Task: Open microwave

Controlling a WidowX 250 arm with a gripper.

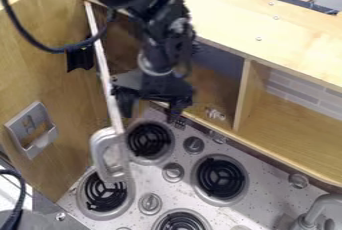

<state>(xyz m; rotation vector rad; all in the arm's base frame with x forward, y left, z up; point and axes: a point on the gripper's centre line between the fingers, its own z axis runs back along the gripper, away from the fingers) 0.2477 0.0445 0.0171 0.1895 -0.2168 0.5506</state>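
One microwave door [103, 69] stands swung out, its long edge slanting down to a metal handle [97, 150] over the stovetop's [260, 209] left side, just left of the empty tool [151, 115], its fingers spread wide.

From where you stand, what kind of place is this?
It looks like a toy kitchen: I can see stove burners, round knobs and a tap.
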